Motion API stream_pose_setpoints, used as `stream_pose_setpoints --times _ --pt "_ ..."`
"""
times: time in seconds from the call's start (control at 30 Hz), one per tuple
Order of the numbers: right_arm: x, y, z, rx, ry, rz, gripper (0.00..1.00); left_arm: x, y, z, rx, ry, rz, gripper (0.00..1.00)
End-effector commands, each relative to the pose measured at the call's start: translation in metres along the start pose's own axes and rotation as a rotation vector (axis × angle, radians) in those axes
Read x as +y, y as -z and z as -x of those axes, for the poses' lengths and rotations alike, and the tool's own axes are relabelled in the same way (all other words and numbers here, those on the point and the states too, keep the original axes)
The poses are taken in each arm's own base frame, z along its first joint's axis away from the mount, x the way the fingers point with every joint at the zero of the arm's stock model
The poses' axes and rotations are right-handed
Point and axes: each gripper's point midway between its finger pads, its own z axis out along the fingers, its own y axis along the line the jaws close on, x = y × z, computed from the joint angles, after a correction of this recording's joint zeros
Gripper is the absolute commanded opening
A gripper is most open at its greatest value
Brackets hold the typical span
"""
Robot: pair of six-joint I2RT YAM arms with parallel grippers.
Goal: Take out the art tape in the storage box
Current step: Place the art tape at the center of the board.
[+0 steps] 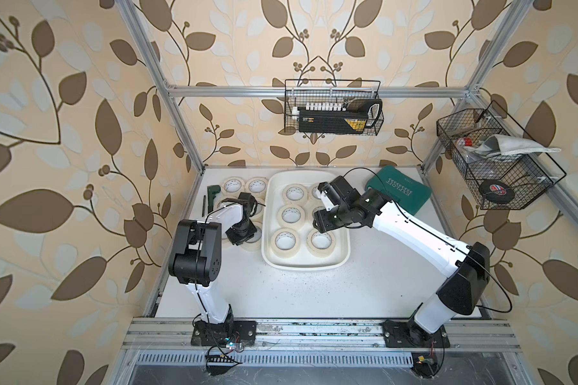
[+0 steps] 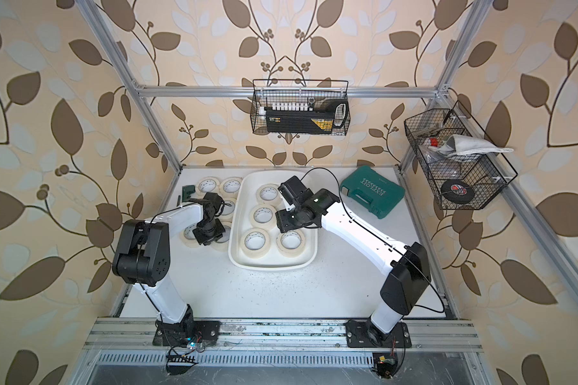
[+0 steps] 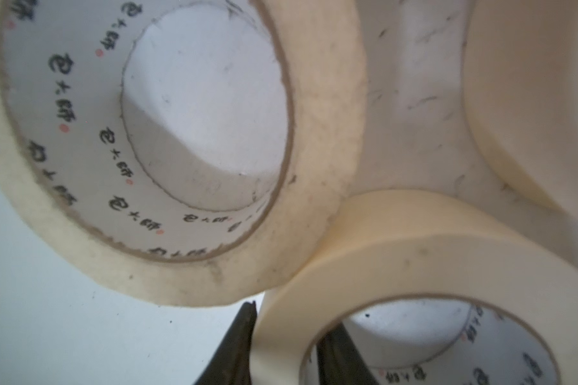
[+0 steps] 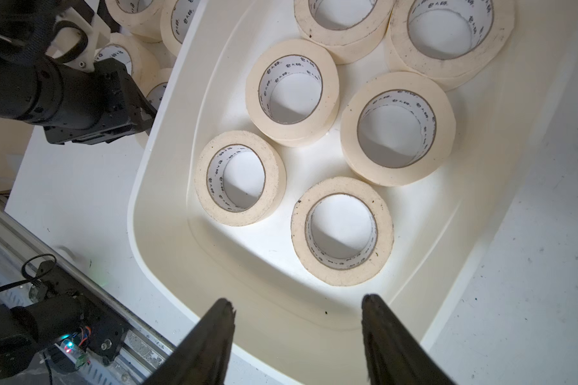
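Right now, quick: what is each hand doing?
Left hand: fingers astride the wall of one art tape; clamped or loose, cannot tell.
Right hand: open, empty, over the storage box.

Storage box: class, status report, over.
Right gripper open, empty, above storage box. Left gripper straddles a masking-tape roll outside it, grip unclear. Six rolls inside; no lid.

Robot lab cell w/ alu frame (image 1: 231, 90), wallpaper backdrop (image 1: 64, 100), wire baskets (image 1: 291, 100)

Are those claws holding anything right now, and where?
Right gripper: nothing, jaws open. Left gripper: fingers straddle the wall of one tape roll; grip cannot be told.
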Motion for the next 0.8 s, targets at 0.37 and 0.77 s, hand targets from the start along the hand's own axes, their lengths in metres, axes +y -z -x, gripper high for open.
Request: stream_pose_setpoints --times 0.37,0.77 --pt "-0.009 0.005 -0.004 -0.003 -0.02 -0.017 0.63 0.004 0.043 0.008 -0.067 -0.001 -0.035 0.64" --pt "-0.027 -0.001 -0.026 0.049 0.009 -0.085 0.63 0.014 0.129 0.008 -0.165 -0.101 -0.176 0.99"
